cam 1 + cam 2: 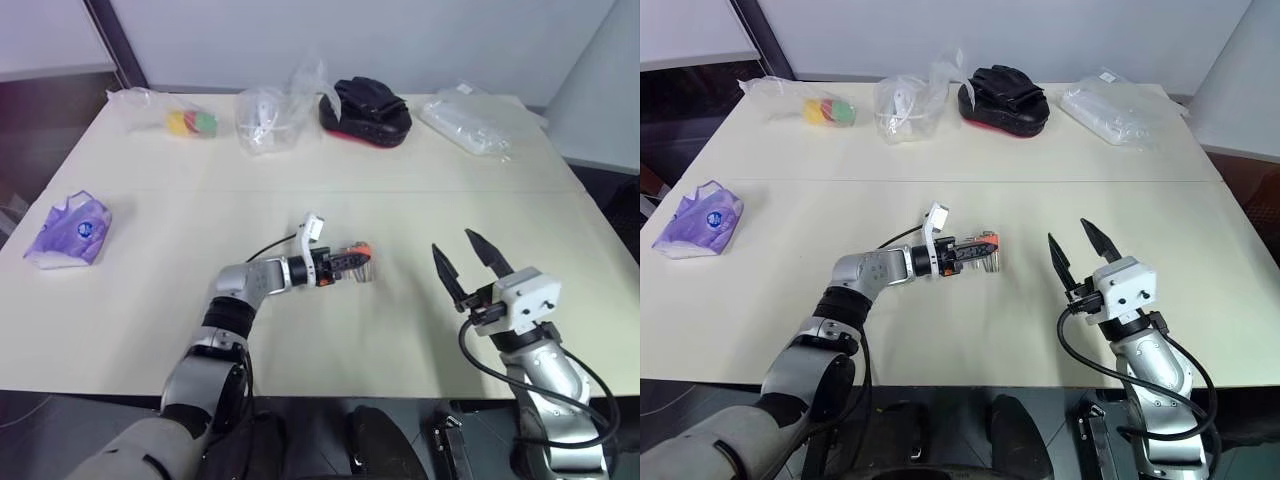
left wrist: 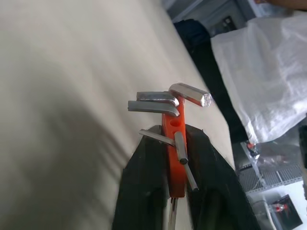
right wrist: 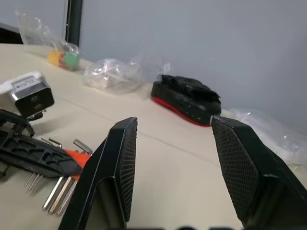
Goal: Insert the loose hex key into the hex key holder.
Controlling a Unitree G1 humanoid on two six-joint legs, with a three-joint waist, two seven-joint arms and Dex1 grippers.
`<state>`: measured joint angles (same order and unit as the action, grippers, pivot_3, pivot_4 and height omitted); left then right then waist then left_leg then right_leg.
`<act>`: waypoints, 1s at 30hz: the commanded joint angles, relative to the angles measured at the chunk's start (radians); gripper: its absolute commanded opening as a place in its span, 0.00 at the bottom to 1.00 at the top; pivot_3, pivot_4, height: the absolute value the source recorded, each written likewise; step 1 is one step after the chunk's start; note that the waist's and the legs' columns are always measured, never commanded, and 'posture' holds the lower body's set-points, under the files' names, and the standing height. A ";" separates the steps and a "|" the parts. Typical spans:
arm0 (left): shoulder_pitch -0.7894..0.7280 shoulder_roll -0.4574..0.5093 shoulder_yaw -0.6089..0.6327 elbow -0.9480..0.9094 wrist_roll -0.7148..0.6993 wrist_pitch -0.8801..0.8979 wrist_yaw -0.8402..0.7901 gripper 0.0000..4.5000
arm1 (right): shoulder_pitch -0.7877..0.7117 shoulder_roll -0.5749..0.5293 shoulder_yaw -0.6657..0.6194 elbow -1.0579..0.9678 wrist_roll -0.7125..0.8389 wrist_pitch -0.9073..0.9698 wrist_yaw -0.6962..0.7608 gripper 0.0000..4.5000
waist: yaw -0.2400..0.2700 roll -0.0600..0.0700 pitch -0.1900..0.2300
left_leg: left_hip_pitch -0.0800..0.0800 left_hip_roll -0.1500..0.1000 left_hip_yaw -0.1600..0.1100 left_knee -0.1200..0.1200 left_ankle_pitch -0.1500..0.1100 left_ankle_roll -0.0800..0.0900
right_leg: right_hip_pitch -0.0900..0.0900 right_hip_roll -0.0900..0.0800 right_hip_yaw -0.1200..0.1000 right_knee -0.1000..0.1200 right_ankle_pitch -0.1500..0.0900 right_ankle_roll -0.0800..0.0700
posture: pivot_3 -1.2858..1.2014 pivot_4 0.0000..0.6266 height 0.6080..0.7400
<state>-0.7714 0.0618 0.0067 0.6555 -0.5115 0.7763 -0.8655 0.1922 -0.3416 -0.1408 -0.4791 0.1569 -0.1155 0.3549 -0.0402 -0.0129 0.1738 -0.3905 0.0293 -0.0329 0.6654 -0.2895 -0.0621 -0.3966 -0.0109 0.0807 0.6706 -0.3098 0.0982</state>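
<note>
Keys first: on the orange holder (image 2: 175, 143) I count about five thin metal keys in my left wrist view, three with bent ends above the block and two straight ones crossing its face; which one is the loose key I cannot tell. On the table (image 1: 150, 300) I count one holder, and at the far edge four other things: one bag with coloured pieces (image 1: 190, 122) at 11 o'clock, one clear bag with white parts (image 1: 268, 120) at about 12, one black and red pad (image 1: 365, 112) just right of it, one clear packet (image 1: 470, 122) at 1 o'clock. One purple bag (image 1: 70, 230) lies at 9 o'clock.

My left arm reaches forward with the elbow bent, and my left gripper (image 1: 345, 264) lies level near the table centre, pointing toward 3 o'clock. Its two fingers (image 2: 144, 187) pinch the holder between them, one on each flat side; the keys stick out sideways by the fingertips, mostly toward 6 o'clock.

My right gripper (image 1: 468, 262) stands at 4 o'clock, raised and tilted a little upward, pointing toward 12. Its fingers (image 3: 120, 167) are spread wide with nothing between them. The holder is at 9 o'clock from this gripper, well apart from it.
</note>
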 commanded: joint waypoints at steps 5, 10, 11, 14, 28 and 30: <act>0.001 0.078 0.001 -0.049 0.040 -0.037 -0.033 0.94 | 0.021 -0.002 -0.002 -0.057 -0.004 -0.008 -0.002 0.56 | -0.003 0.000 0.000 | 0.003 0.000 0.000 0.000 0.000 0.000 | 0.003 0.000 0.000 0.000 0.000 0.000 | 0.52 0.24 1.00; 0.044 0.176 -0.049 -0.187 0.104 -0.126 -0.069 0.99 | 0.026 -0.051 -0.020 -0.061 0.029 0.033 0.044 0.56 | -0.003 0.000 0.000 | 0.006 0.000 0.000 -0.001 0.000 0.000 | 0.004 0.001 0.001 0.000 0.000 0.000 | 0.52 0.24 1.00; 0.059 0.202 -0.076 -0.217 0.133 -0.169 -0.090 0.99 | 0.025 -0.069 -0.030 -0.060 0.042 0.049 0.058 0.56 | -0.001 0.000 0.000 | 0.005 0.001 0.000 -0.001 0.000 0.000 | 0.004 0.000 0.000 0.000 0.000 0.000 | 0.52 0.24 1.00; 0.085 0.251 -0.104 -0.282 0.171 -0.242 -0.115 0.99 | 0.021 -0.134 -0.057 -0.063 0.085 0.108 0.110 0.56 | 0.009 0.001 0.000 | 0.004 0.000 0.000 -0.001 0.000 0.000 | 0.004 0.000 0.000 -0.002 0.000 0.000 | 0.52 0.24 1.00; 0.128 0.457 -0.140 -0.575 0.211 -0.387 -0.270 0.99 | -0.033 -0.603 -0.252 -0.089 0.247 0.590 0.375 0.56 | 0.026 0.000 0.000 | 0.002 0.001 0.000 -0.001 0.000 0.000 | 0.004 0.000 0.000 -0.004 0.000 0.000 | 0.52 0.24 1.00; 0.138 0.470 -0.138 -0.608 0.211 -0.384 -0.267 0.99 | -0.038 -0.636 -0.260 -0.097 0.259 0.632 0.400 0.56 | 0.026 0.000 0.000 | 0.002 0.001 0.000 -0.001 0.000 0.000 | 0.004 0.000 0.000 -0.004 0.000 0.000 | 0.52 0.24 1.00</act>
